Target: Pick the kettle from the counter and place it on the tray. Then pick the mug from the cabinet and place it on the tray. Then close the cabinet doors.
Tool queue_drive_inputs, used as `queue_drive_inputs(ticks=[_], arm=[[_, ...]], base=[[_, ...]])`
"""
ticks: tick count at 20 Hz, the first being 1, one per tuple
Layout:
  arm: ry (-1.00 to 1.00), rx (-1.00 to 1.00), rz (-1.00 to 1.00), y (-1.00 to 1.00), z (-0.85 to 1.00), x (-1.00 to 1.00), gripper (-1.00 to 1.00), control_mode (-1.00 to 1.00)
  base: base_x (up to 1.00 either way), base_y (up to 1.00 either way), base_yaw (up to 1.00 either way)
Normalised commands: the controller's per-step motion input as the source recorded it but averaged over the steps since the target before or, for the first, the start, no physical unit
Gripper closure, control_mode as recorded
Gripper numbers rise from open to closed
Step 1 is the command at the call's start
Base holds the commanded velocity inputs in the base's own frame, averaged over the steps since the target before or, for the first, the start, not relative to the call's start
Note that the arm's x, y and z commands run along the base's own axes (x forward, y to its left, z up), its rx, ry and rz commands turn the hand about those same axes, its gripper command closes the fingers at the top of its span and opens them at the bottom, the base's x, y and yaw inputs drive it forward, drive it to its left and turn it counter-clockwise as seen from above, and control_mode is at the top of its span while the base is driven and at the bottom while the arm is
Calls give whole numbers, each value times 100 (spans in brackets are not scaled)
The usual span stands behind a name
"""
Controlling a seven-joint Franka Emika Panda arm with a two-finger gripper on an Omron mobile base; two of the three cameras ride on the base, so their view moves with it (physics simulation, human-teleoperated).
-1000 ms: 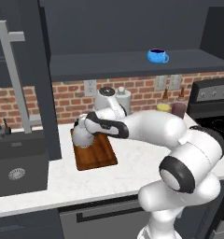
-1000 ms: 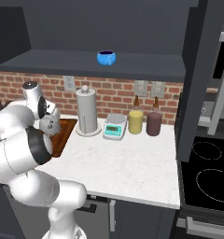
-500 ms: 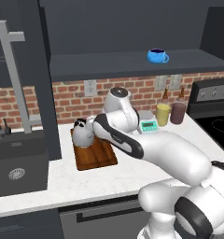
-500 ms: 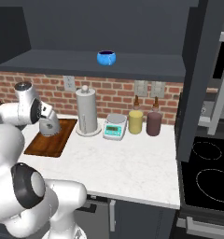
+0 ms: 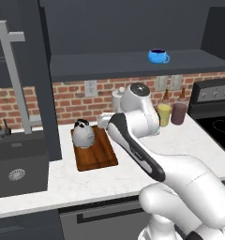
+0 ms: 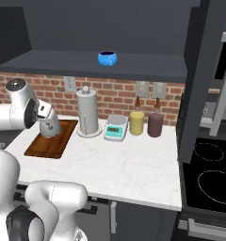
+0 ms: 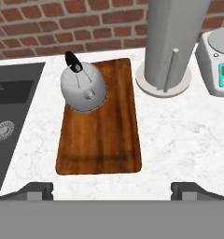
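Hovering with gripper (image 7: 112,189) spread wide and empty above the tray (image 7: 115,140), leaving the kettle (image 7: 83,88) sitting upright on its far corner, and judging the mug (image 5: 158,56) on the cabinet (image 5: 133,65) shelf light, rigid, slick-glazed, best pinched across its rim.

Gripper (image 7: 112,189): fingertips (image 7: 39,190) barely clear bottom edge of hand view, rest cut off; in left base view gripper hidden behind own arm.
Paper-towel holder (image 7: 172,42), ahead-right of gripper: top cut by upper edge.
Scale (image 7: 219,63), far right of gripper: right part cut off, display digits too small to read.
Sink (image 7: 11,126), left of gripper: cut by left edge.
Kettle (image 6: 50,126): partly hidden by arm in right base view.
Mug (image 5: 158,56): contents cannot tell.
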Motion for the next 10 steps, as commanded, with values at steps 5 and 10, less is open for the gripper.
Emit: queue_drive_inputs(ticks=[5, 10], arm=[[-6, 0, 0, -35, 58, -41, -100, -100], [-10, 0, 0, -43, 53, -35, -100, -100]], base=[[0, 0, 0], [0, 0, 0]])
